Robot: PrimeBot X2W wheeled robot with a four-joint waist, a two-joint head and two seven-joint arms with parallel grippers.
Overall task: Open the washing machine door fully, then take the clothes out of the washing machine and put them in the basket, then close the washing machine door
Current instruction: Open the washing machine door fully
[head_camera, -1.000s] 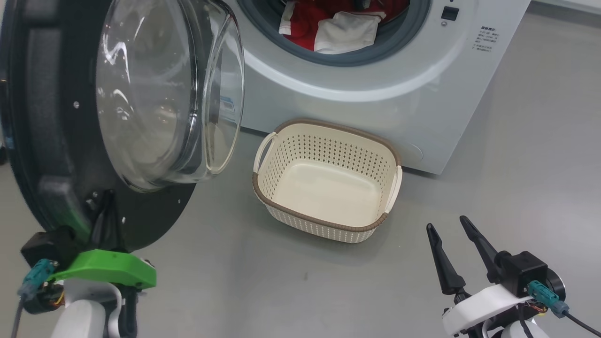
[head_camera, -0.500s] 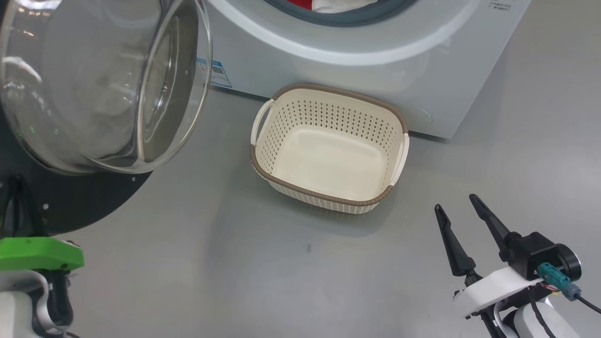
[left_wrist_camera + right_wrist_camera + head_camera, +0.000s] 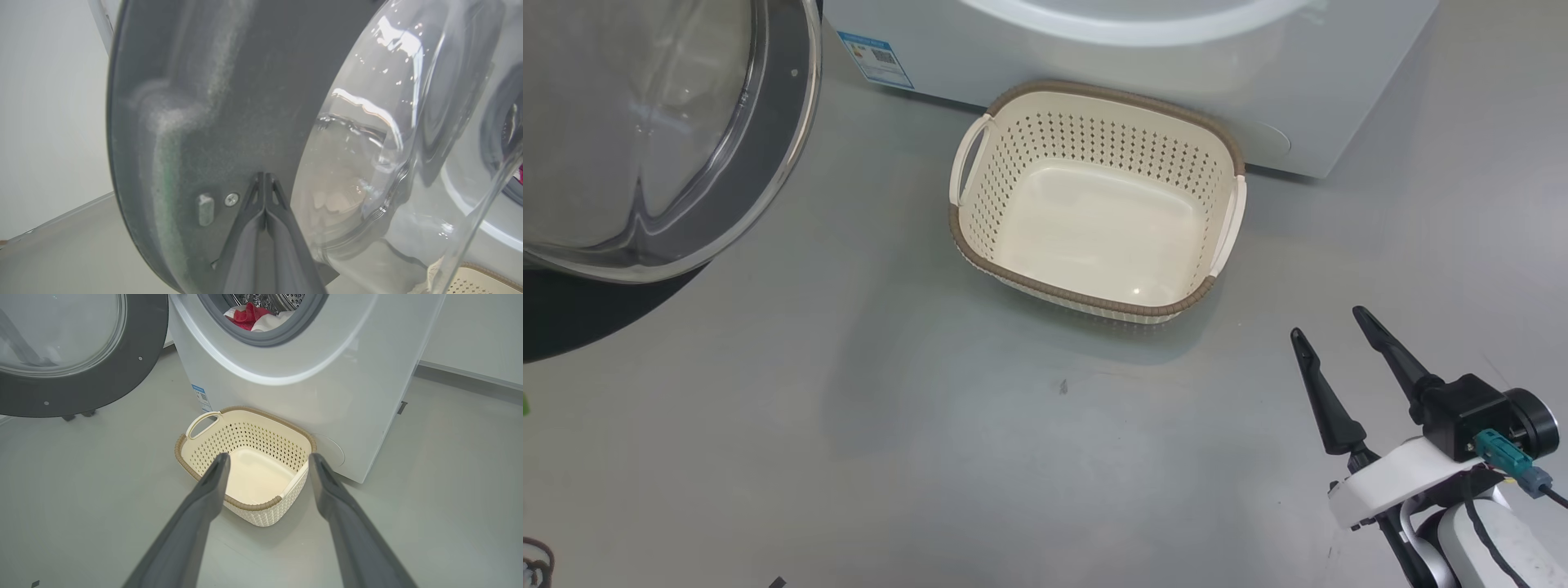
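Note:
The washing machine door [image 3: 645, 147] stands swung wide at the left, its clear glass bowl facing me and its black frame below. My left gripper [image 3: 264, 176] is shut, fingertips together against the door's [image 3: 204, 102] dark inner frame beside the bowl, holding nothing. The empty cream basket [image 3: 1086, 300] sits on the floor just before the washing machine [image 3: 1143, 49]. My right gripper [image 3: 1330, 322] hovers open at the lower right, short of the basket [image 3: 249, 411]. Red and white clothes [image 3: 246, 317] lie in the drum of the washing machine [image 3: 286, 392], with the door [image 3: 81, 386] open to their left.
Grey floor [image 3: 931, 425] spreads between me and the basket. A small blue label [image 3: 876, 59] marks the machine's lower left corner. A pale wall and skirting [image 3: 470, 375] run behind the machine on the right.
The head view has tilted down, so the drum opening and my left arm have slid out of it. The door has swung wider to the left. My right gripper stays open.

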